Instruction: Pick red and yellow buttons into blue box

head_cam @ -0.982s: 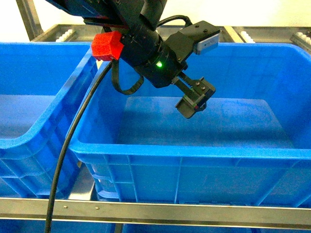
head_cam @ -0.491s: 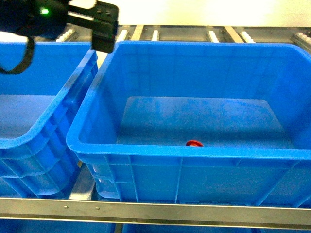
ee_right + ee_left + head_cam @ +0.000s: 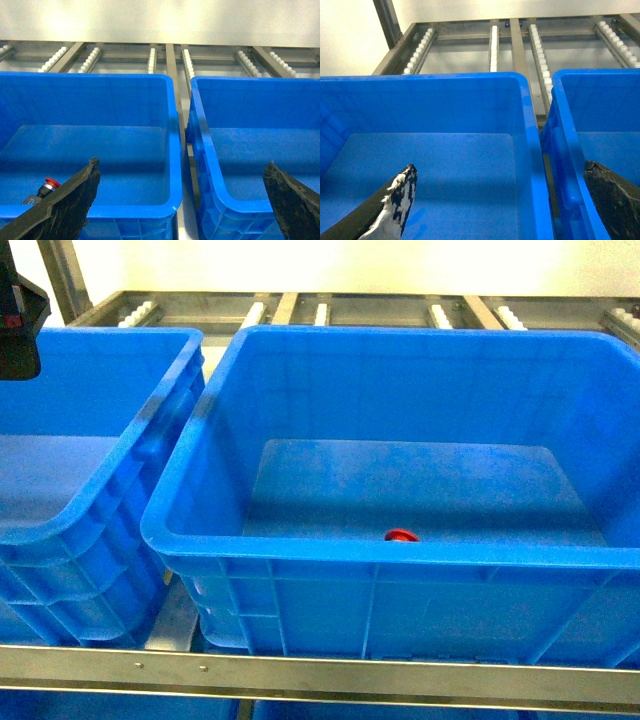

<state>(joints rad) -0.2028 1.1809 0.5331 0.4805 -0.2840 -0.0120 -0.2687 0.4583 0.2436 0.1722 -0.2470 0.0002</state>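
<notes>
Lying on its side on the floor of the blue box [image 3: 380,560], close to the near wall, the red button [image 3: 49,183] points its cap to the far right and its body to the near left. Both the left gripper [image 3: 497,200] and the right gripper [image 3: 182,200] are spread wide and hold nothing. Another blue crate [image 3: 90,510] stands just left of the box.
</notes>
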